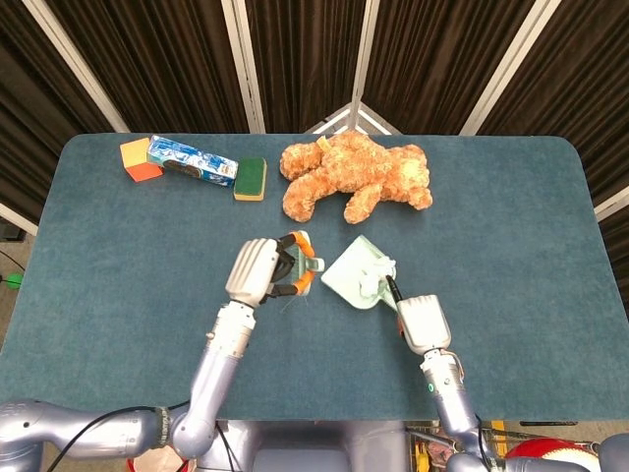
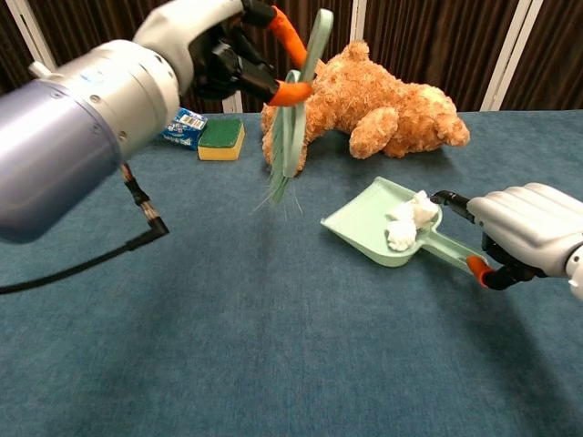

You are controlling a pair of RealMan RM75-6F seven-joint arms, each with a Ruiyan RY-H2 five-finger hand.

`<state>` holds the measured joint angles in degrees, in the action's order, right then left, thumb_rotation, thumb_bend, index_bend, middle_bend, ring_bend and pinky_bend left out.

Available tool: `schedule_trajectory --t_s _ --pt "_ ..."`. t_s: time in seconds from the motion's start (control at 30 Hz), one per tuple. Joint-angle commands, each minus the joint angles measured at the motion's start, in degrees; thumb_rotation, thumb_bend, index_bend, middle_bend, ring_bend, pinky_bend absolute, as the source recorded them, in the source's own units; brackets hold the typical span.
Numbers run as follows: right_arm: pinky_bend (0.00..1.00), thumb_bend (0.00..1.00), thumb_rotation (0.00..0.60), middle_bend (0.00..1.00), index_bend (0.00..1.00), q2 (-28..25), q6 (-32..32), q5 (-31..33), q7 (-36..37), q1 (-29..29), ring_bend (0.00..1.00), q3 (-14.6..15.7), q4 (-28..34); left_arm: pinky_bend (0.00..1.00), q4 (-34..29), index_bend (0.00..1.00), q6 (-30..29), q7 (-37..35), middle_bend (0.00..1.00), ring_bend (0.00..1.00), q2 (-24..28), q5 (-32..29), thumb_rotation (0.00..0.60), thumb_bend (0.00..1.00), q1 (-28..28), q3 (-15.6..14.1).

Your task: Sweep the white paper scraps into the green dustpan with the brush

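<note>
My left hand [image 1: 257, 271] [image 2: 214, 44] grips the pale green brush [image 2: 293, 127] [image 1: 303, 285] by its handle, bristles down, lifted off the table and well left of the dustpan. The green dustpan [image 1: 356, 275] [image 2: 378, 232] rests on the table, its handle held by my right hand [image 1: 421, 322] [image 2: 530, 229]. White paper scraps [image 2: 408, 221] [image 1: 377, 279] lie inside the pan near the handle end.
A brown teddy bear [image 1: 356, 177] lies just behind the dustpan. At the back left are a yellow-green sponge [image 1: 252, 178], a blue biscuit packet [image 1: 191, 161] and an orange block [image 1: 138, 159]. The blue table [image 1: 118, 295] stretches bare to the left and right.
</note>
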<state>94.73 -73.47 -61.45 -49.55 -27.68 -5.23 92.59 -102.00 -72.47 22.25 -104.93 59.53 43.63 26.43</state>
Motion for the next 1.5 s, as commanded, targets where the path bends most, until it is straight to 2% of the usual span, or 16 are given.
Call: schedule_trajectory --t_s 0.03,0.4,0.57,0.9,1.2,1.27,1.37,1.43,1.5 --pt "0.87 0.54 0.600 0.92 0.00 -0.37 -0.45 0.33 -0.38 0.19 0.84 -0.11 0.42 1.00 -0.76 0.79 0.41 -0.23 1.00 1.00 2.11 0.11 0.600 0.63 -0.61 -0.10" --pt "0.87 0.54 0.600 0.92 0.00 -4.53 -1.24 -0.64 0.98 1.07 0.83 0.03 2.33 1.00 -1.35 0.79 1.59 1.51 1.00 1.00 9.39 0.62 0.600 0.63 -1.78 -2.67" --pt "0.87 0.54 0.600 0.92 0.00 -6.75 -1.14 -0.29 2.57 1.45 0.83 -0.53 3.12 1.00 -0.35 0.79 3.99 7.27 1.00 1.00 14.61 3.37 0.600 0.63 -0.82 -5.91" --pt "0.87 0.54 0.600 0.92 0.00 -9.27 -1.28 -0.33 4.65 2.39 0.83 -0.29 4.43 1.00 2.77 0.79 9.78 21.65 1.00 1.00 24.47 9.33 0.600 0.63 1.64 -14.25" --pt "0.87 0.54 0.600 0.92 0.00 -9.87 -0.92 -0.04 5.68 2.77 0.83 -0.03 4.61 1.00 6.52 0.78 12.71 27.76 1.00 1.00 25.54 13.46 0.600 0.62 1.81 -21.49" --pt "0.87 0.54 0.600 0.92 0.00 -9.94 -0.92 -0.06 5.72 2.78 0.83 -0.03 4.57 1.00 6.94 0.69 13.14 27.84 1.00 1.00 25.01 13.34 0.600 0.54 1.50 -22.53" --pt "0.87 0.54 0.600 0.92 0.00 -10.02 -1.00 -0.21 5.89 2.88 0.83 0.07 4.48 1.00 7.33 0.44 12.95 27.06 0.95 0.95 24.01 13.32 0.600 0.33 0.94 -23.26" --pt "0.87 0.54 0.600 0.92 0.00 -10.02 -0.99 -0.23 5.90 2.84 0.83 -0.01 4.40 1.00 7.53 0.25 12.17 26.03 0.87 0.91 23.35 13.74 0.600 0.17 0.56 -23.20" --pt "0.87 0.54 0.600 0.92 0.00 -10.01 -0.98 -0.28 5.88 2.81 0.83 -0.01 4.36 1.00 7.78 0.10 10.84 24.80 0.81 0.88 22.52 14.50 0.600 0.09 0.09 -22.89"
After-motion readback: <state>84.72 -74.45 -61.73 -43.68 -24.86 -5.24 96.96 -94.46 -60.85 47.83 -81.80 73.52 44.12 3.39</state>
